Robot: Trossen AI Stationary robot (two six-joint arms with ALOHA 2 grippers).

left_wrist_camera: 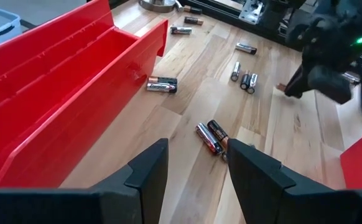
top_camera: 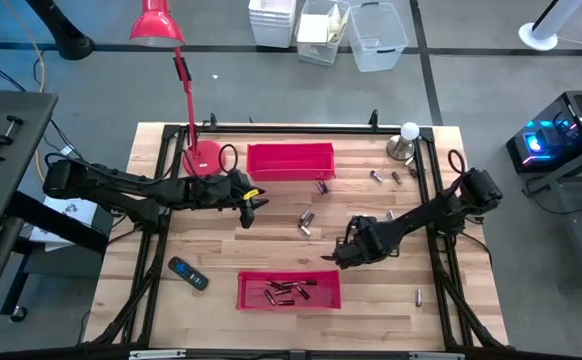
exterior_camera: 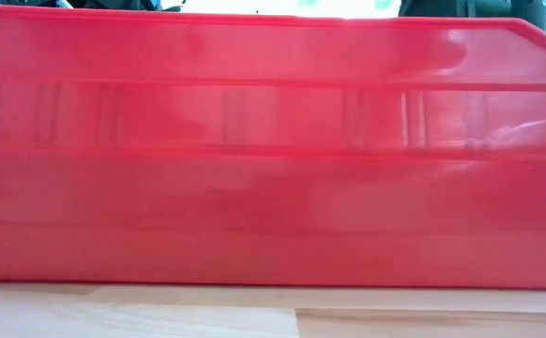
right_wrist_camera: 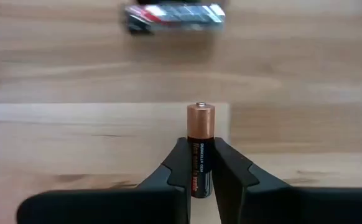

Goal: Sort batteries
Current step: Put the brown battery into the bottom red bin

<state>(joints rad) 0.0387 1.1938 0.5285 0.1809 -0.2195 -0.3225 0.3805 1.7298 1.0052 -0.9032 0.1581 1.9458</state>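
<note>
Loose batteries lie on the wooden table: three near the middle, also in the left wrist view, two (top_camera: 321, 185) by the far red tray (top_camera: 291, 160), and others (top_camera: 376, 177) toward the right. The near red tray (top_camera: 288, 305) holds several batteries (top_camera: 286, 291). My left gripper (top_camera: 252, 203) (left_wrist_camera: 196, 171) is open, a little left of the middle three. My right gripper (top_camera: 343, 252) (right_wrist_camera: 201, 168) hovers just beyond the near tray, shut on a copper-topped black battery (right_wrist_camera: 201, 134). My right gripper pinches the battery by its black body (right_wrist_camera: 200, 163) between the two fingers. The battery lies along the fingers, and its copper end (right_wrist_camera: 201, 119) sticks out past the fingertips. Whether it is lifted clear of the wood cannot be told.
A black handset (top_camera: 187, 273) lies near the left front. A red lamp (top_camera: 186, 100) stands on its base (top_camera: 203, 156) at the far left, a round-topped metal object (top_camera: 406, 142) at the far right. The near tray's red wall (exterior_camera: 273, 150) fills the low view. One battery (top_camera: 418, 296) lies at right front.
</note>
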